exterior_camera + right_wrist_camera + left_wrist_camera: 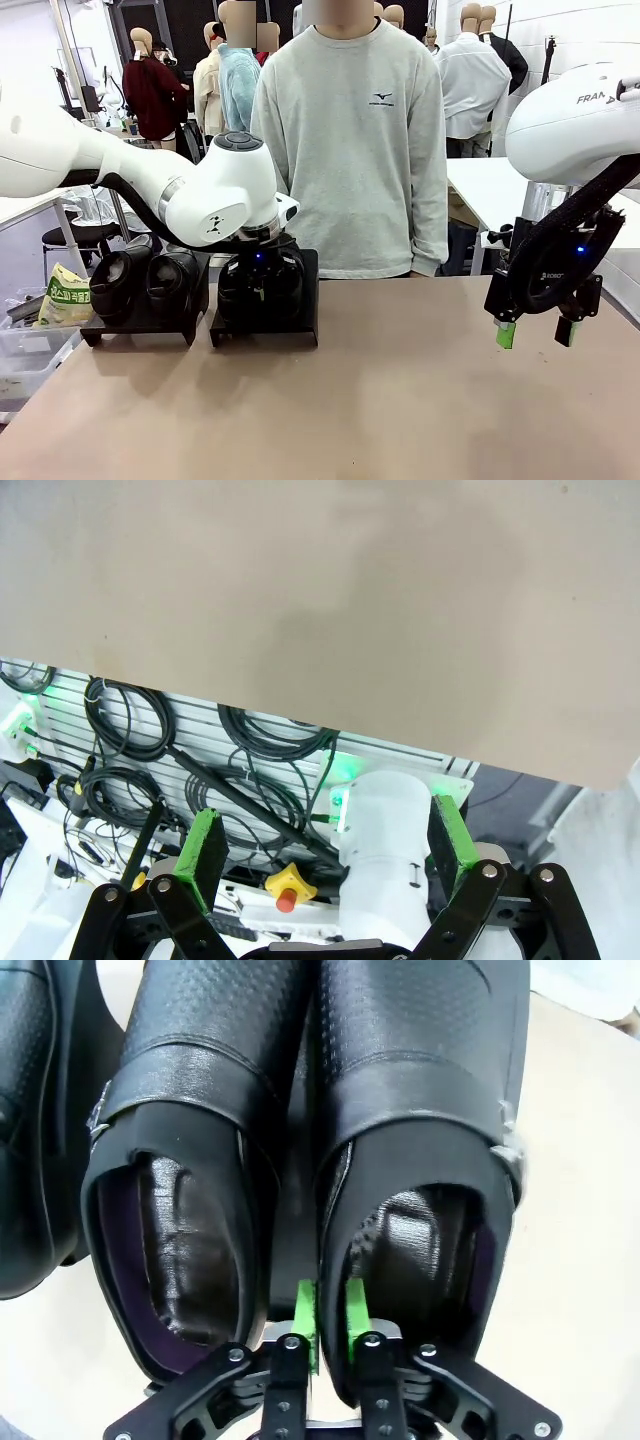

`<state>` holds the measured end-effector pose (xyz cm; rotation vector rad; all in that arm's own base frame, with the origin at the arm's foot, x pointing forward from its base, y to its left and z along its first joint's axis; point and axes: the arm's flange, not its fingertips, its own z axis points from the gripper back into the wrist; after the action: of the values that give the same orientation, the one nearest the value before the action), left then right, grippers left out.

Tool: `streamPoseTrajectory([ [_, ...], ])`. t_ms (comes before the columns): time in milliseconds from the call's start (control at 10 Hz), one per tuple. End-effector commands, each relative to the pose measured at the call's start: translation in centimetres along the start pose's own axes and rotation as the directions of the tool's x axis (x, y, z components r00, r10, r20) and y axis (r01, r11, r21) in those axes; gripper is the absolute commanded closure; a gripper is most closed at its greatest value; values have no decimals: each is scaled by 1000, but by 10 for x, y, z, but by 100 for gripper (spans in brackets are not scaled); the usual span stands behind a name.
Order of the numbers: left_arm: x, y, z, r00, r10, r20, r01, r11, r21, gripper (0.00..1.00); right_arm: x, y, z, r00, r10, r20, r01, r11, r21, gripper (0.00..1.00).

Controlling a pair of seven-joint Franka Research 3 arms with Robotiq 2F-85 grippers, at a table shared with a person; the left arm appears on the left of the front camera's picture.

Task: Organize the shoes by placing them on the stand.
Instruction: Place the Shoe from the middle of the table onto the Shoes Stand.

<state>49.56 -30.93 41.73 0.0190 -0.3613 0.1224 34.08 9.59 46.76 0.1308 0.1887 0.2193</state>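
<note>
A: Item one, your left arm; how does it stand?

B: You see it come in from the left edge of the front view, bent at the elbow, wrist turned down over the right stand [264, 335]; the left gripper [331, 1322] sits low behind the heels of two shoes; its green pads [305, 1322] are nearly together, a narrow gap between them; one pad lies against the inner heel wall of the right-hand shoe [420, 1150], the other in the slot between that shoe and its neighbour [200, 1130]; whether the wall is pinched or just let go, I cannot tell.

A: Item two, the shoes; where are they?

B: Four black shoes; you have two on the left stand [140, 325], side by side, heels toward you, one [120, 280] and the other [172, 280]; the second pair rests on the right stand, largely hidden in the front view by the left wrist; the wrist camera shows them parallel, openings toward the camera, purple lining inside.

A: Item three, your right arm?

B: It enters from the right; the right gripper [536, 335] hangs above the brown table [400, 400], fingers pointing down, spread wide, nothing between them; well apart from both stands.

A: Item four, the person?

B: One person [350, 140] in a grey sweatshirt stands at the far edge of the table, behind the stands.
</note>
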Motion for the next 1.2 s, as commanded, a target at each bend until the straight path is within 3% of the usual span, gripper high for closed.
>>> streamPoseTrajectory([
  [0,7,-5,6,1000,-16,1,16,1000,-2,42,3,1,3,1000,-8,-3,8,1000,2,0],
  [200,7,-4,10,1000,-14,27,14,1000,6,2,3,1,3,1000,-8,-3,8,1000,2,0],
  [600,-3,-3,44,997,-30,73,32,999,-18,0,3,1,3,1000,-8,-3,8,1000,2,0],
  [1100,-11,2,57,995,-28,94,28,1000,-3,0,3,1,3,1000,-8,-3,8,1000,2,0],
])
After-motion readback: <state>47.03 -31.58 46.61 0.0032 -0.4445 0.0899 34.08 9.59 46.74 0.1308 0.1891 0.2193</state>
